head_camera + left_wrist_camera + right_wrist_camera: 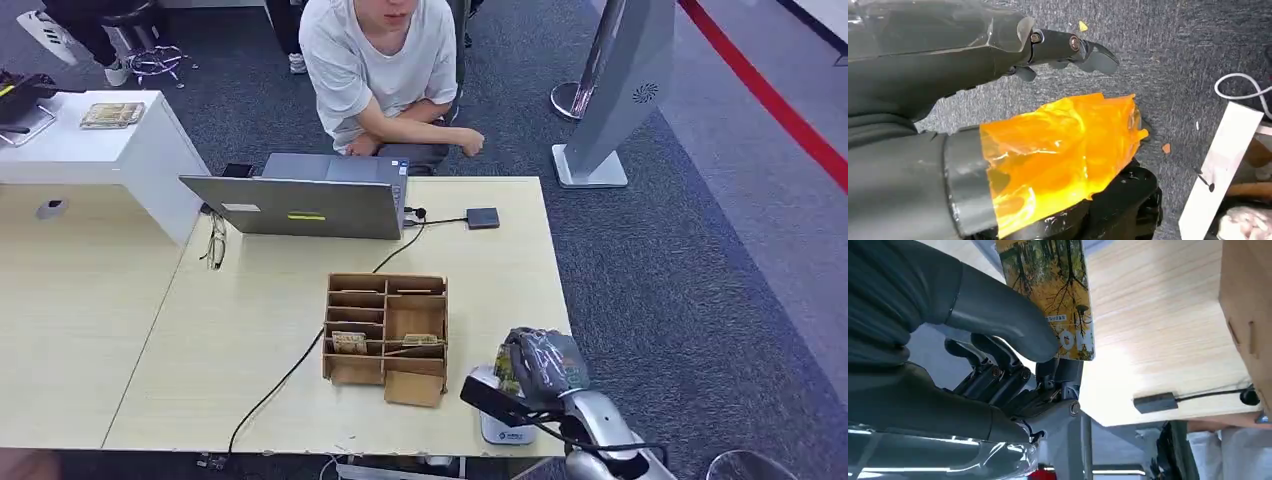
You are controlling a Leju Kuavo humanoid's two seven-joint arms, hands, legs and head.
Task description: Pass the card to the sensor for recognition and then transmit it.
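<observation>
Pinching the card (pixel 1058 295) between its thick thumb and the darker fingers behind it, the right hand (pixel 540 368) sits at the desk's (pixel 260 340) near right corner, directly over the white sensor (pixel 505 428) on the near edge. In the right wrist view the card is a thin printed rectangle with an autumn forest picture, held by one end while the rest stands free of the grip.

By its look the card is light, stiff and flat, with a glossy face that is likely slippery, so a two-sided pinch on the faces near one short end seems the right hold; it leaves the larger part free to present to the sensor and, later, to another hand. Being so light, it should need little force, and a hard squeeze would more likely twist it out than secure it.

The left hand (pixel 1063 50) hangs over the carpet, its fingers apart and holding nothing.

Further in, near the middle of the desk, stands a wooden organiser (pixel 385 338) with cards in its slots. Beyond it a laptop (pixel 300 205) sits at the far edge, and a person (pixel 385 75) sits behind the desk.
</observation>
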